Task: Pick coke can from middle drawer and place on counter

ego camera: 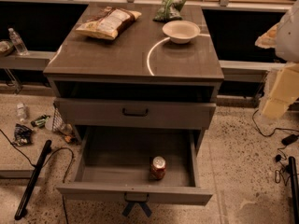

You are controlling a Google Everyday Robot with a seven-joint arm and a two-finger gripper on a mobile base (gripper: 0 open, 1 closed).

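The coke can point(158, 167), red with a silver top, stands upright in the front right part of the open middle drawer point(135, 192), the grey cabinet's lowest drawer, which is pulled far out. The counter point(121, 55) is the glossy grey-brown top with a thin white curved line. My gripper point(276, 93) and pale arm show at the right edge, beside the cabinet at about counter height. It is well to the right of the can and above it, touching nothing.
A white bowl point(181, 31), a chip bag point(108, 23) and a green bag point(169, 5) lie at the back of the counter. The upper drawer front point(135, 113) is pulled out a little. Bottles, litter and a black cable lie on the floor at left; cables lie at right.
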